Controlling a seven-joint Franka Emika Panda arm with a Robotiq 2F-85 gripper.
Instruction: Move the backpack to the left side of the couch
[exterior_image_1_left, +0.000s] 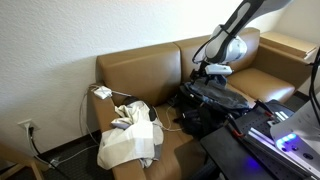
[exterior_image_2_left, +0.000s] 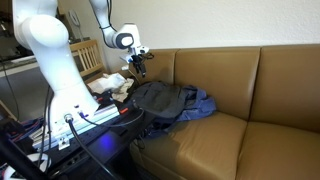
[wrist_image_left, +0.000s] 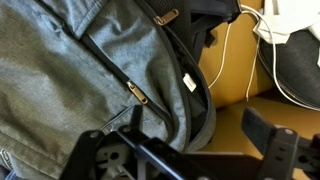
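Because the gripper (wrist_image_left: 186, 150) hangs over the backpack (wrist_image_left: 70, 70), jaws apart and empty, it appears staged for a grasp before crossing the couch (exterior_image_1_left: 140, 68).

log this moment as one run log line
stage: pre-grasp | gripper: open, holding nothing, over backpack | backpack: lying on couch seat, one compartment unzipped in wrist view

Saw a brown leather couch (exterior_image_1_left: 135, 70) spread below and to both sides of the gripper (exterior_image_1_left: 205, 72), its back rising just behind. Noted a white textured wall (exterior_image_1_left: 60, 30) behind that, with an outlet (exterior_image_1_left: 26, 127) low down, well away from the gripper. Made out a light wooden table (exterior_image_1_left: 290, 45) past the couch's nearer end.
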